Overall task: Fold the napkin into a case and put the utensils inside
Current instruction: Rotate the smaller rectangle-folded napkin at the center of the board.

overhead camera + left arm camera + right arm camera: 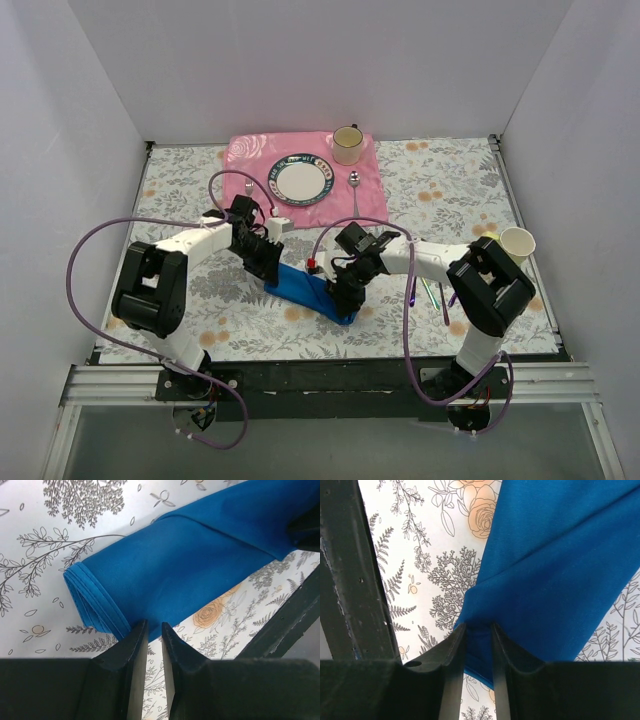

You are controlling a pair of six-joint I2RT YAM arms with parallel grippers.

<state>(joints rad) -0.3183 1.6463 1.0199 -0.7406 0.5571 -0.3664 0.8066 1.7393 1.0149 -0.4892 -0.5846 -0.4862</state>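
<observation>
A: R gripper [479, 627]?
B: Opening at a tented corner of the royal-blue soft cloth napkin [560, 570], which is folded into a long narrow strip and laid on the floral-print tablecloth [450, 190] btw the grippers.
A: L gripper [153, 626]?
B: Fingers nearly together at the layered, stitched hem end; a grip can't be told.
A: Cutlery?
B: The slim iridescent metal utensils [430, 293] are laid flat R of the napkin, not touching. Farther back, a round dark-rimmed plate [300, 180] is set on a pink cloth placemat [245, 152].
</observation>
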